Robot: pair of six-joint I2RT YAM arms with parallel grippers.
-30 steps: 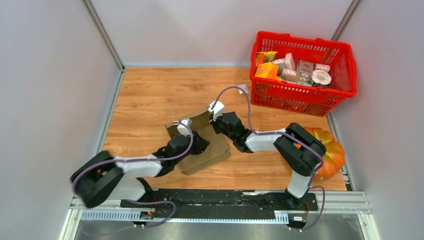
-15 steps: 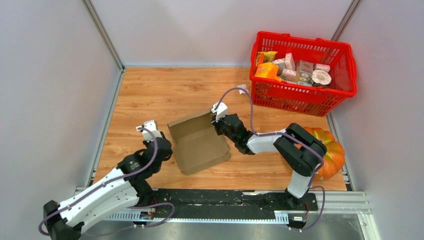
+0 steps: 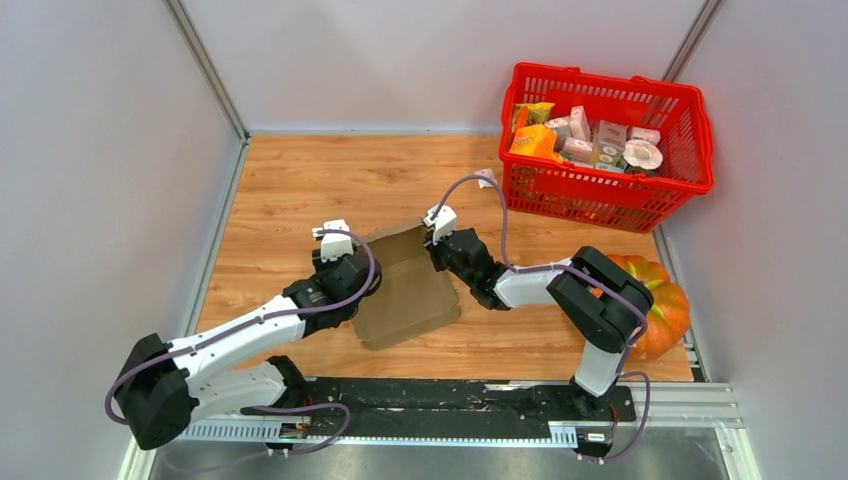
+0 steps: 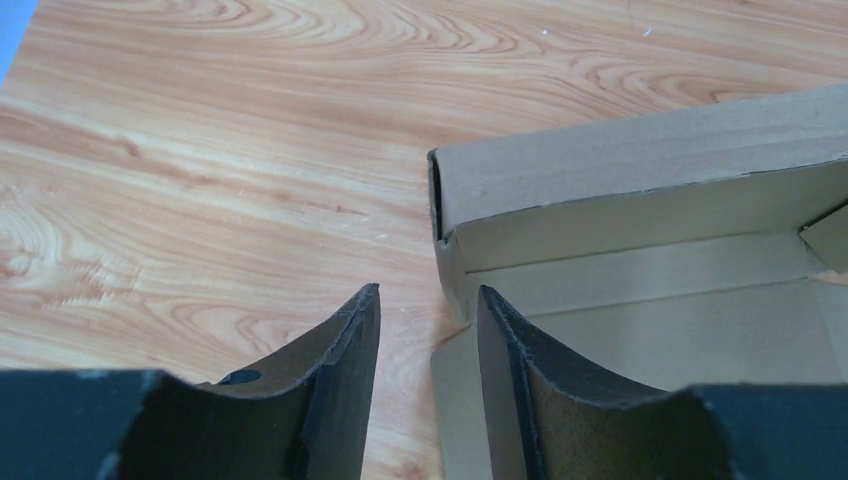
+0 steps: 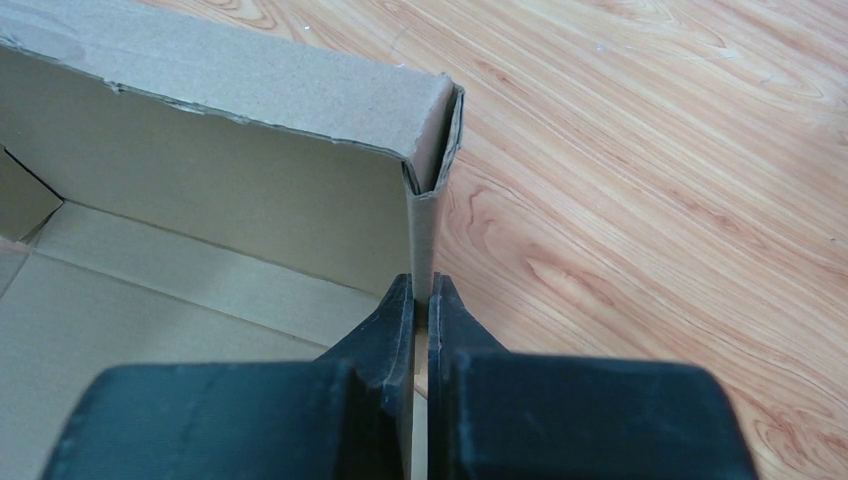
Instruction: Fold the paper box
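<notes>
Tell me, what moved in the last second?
The left gripper pulled away from the box to the left, then came back. Now it is open at the box's left wall. The right gripper stayed pinched on the right wall. The basket and pumpkin stayed put.

We've got the left arm (image 3: 240, 330) stretched forward and inward, low, left gripper (image 4: 425, 300) parted. Our right arm (image 3: 530, 282) folds at the elbow and reaches left, right gripper (image 5: 420, 290) pinched tight on the box (image 5: 230, 200) wall.
</notes>
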